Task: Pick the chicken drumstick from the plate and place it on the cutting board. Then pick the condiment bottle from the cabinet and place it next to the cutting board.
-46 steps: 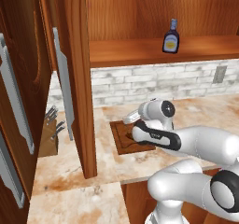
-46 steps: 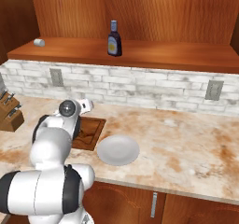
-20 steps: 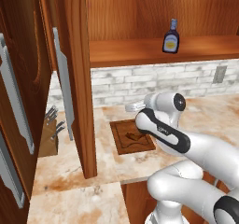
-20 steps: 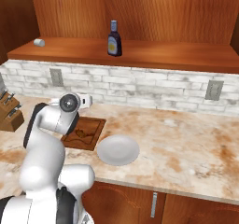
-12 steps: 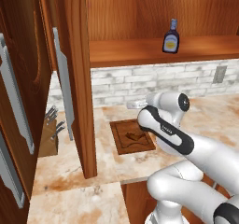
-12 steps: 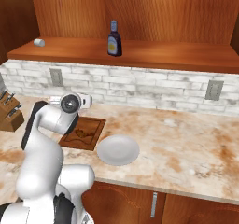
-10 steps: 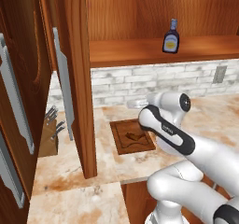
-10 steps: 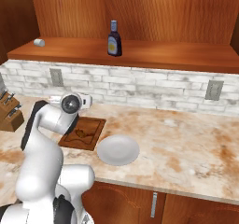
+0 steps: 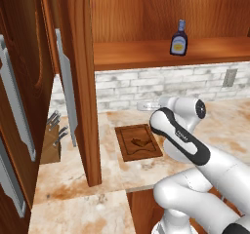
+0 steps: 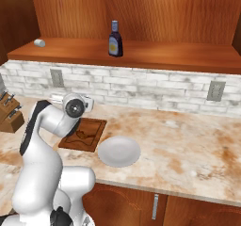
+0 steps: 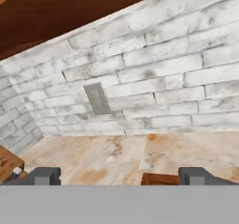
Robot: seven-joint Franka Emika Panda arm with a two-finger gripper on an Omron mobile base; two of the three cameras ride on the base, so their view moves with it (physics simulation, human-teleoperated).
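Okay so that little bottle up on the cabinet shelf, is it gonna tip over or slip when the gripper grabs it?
The condiment bottle stands upright on a small base with a narrow neck, so a nudge near the cap could probably topple it. Its rounded body looks smooth and may slip; gripping across the labelled middle seems safest. Nothing stands close to it on the shelf, so a tip likely hits nothing else.

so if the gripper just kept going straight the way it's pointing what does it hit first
Most likely the white brick wall behind the counter, near the grey outlet plate. The open gripper looks across bare counter with nothing in between, though depth is hard to judge.
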